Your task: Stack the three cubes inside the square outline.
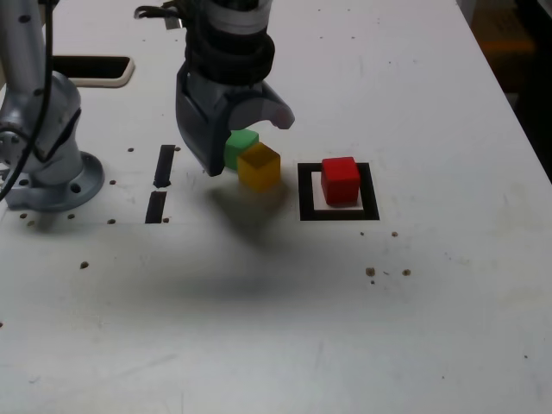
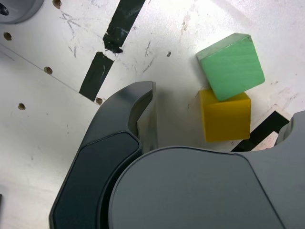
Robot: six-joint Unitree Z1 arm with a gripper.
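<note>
Two cubes wait outside the outline. In the exterior view, the claw (image 1: 250,146) hangs over the pair with its jaws spread and nothing pinched. The yellow cube (image 1: 260,169) sits just beneath its opening, on the side towards the worktop's (image 1: 448,293) right-hand edge, the green cube (image 1: 236,148) close behind it. Having no long axis, the yellow one offers only its flat sides to line up with. It looks the likelier next pick, though the green neighbour could be nudged. The red cube (image 1: 341,182) already stands inside the square outline (image 1: 306,194), nearer that same edge, as the base of the stack. The outline is matt black around white; the worktop is pale, scuffed and pitted.

In the wrist view, both loose cubes lie within the span of the parted jaws, nearer the finger by the outline's black strip, seemingly touching at a corner and turned differently. The green has faint, wood-like streaks on its face; the yellow looks smoother, its edges crisp. The fingers are smooth, curved grey shells.
</note>
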